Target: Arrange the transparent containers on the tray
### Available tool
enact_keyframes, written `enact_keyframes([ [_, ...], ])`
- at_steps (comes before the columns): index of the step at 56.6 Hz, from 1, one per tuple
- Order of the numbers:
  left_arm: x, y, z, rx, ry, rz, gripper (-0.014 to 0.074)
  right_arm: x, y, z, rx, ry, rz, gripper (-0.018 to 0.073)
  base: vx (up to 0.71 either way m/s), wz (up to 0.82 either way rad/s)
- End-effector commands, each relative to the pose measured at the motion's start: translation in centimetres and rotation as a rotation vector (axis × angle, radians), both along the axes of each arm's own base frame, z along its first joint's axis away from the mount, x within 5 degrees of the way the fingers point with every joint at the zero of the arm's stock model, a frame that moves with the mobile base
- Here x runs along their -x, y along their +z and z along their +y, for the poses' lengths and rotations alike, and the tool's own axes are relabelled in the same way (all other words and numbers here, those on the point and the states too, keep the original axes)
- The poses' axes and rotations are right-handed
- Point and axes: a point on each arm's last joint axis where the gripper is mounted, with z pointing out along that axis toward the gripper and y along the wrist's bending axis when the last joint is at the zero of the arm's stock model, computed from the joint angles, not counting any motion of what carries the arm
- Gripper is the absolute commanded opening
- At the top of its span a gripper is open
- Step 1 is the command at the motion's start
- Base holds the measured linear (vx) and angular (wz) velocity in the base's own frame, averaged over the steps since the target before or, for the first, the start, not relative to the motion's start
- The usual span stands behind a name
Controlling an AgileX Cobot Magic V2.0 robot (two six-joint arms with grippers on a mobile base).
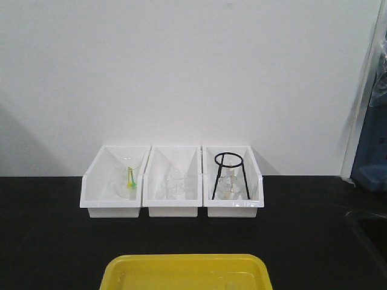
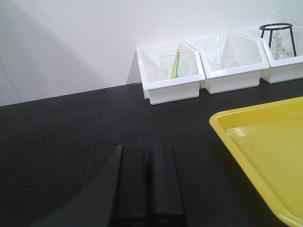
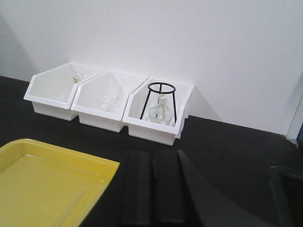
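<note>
The yellow tray [image 1: 121,269] lies at the near edge of the black table, also seen in the left wrist view [image 2: 222,124] and the right wrist view [image 3: 102,165]. A faint slim clear tube [image 3: 74,199] seems to lie on the tray. Another slim clear tube [image 2: 218,43] leans upright in the middle white bin [image 1: 174,208]. My left gripper [image 2: 147,149] is shut with nothing in it, low over the table left of the tray. My right gripper [image 3: 152,153] is shut and empty, just right of the tray's corner. Neither gripper shows in the front view.
Three white bins stand against the wall. The left bin [image 1: 91,196] holds a beaker with a green and yellow item [image 1: 129,176]. The right bin [image 1: 234,208] holds a black ring stand [image 1: 230,175] over a small flask [image 3: 158,112]. A dark sink edge [image 1: 367,232] is at right.
</note>
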Motion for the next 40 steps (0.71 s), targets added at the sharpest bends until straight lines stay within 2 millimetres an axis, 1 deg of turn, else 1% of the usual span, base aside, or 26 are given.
enact_keyframes([
  [1, 0.06, 0.77, 0.05, 0.014, 0.005, -0.087, -0.0003, 0.09, 1.38, 0.24, -0.007, 0.030, -0.076, -0.0009, 0.00, 0.00],
  [32, 0.06, 0.77, 0.05, 0.014, 0.005, -0.087, -0.0003, 0.14, 1.34, 0.25, -0.010, 0.033, -0.071, -0.0009, 0.00, 0.00],
  [40, 0.06, 0.77, 0.05, 0.014, 0.005, -0.087, -0.0003, 0.56, 1.02, -0.18, -0.018, 0.006, -0.070, -0.0009, 0.00, 0.00],
])
